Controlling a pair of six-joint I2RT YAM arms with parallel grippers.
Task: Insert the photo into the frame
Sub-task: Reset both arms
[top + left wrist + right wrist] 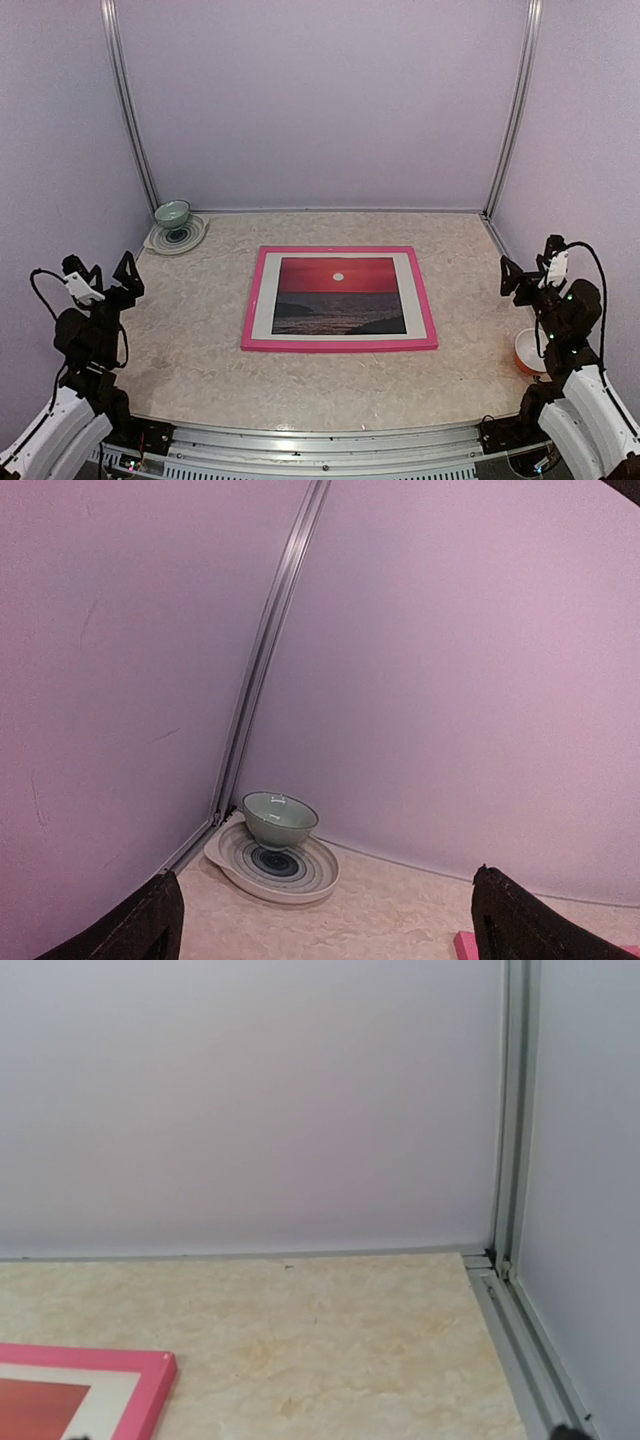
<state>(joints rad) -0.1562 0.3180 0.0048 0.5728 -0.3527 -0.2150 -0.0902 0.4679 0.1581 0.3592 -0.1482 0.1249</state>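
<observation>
Frame (340, 345) flat on the marbled table (200, 380), dead centre, bright pink front up, long sides running left to right. Inside it, photo (340, 295) of a red sunset, small white sun high in the sky, dark water below, ringed by a white mat (264, 300) within the pink rails. Left gripper (101, 272) up off the table at the near left, well apart from the frame, fingers spread wide, nothing between them; from its wrist camera, two dark fingertips (150, 925) at the bottom corners and a sliver of pink frame corner low on the right. Right gripper (531, 265) raised at the near right, likewise spread wide and holding nothing, well apart from the frame's right rail. Far left corner: pale green bowl (172, 211) sitting on a white plate (190, 240) with dark concentric rings. Near right edge, just beside the right arm: orange bowl (524, 355) with a white inside, partly hidden. From the right wrist camera, far right corner of the frame, strip of mat, patch of red print, beige table running on to the back wall.
</observation>
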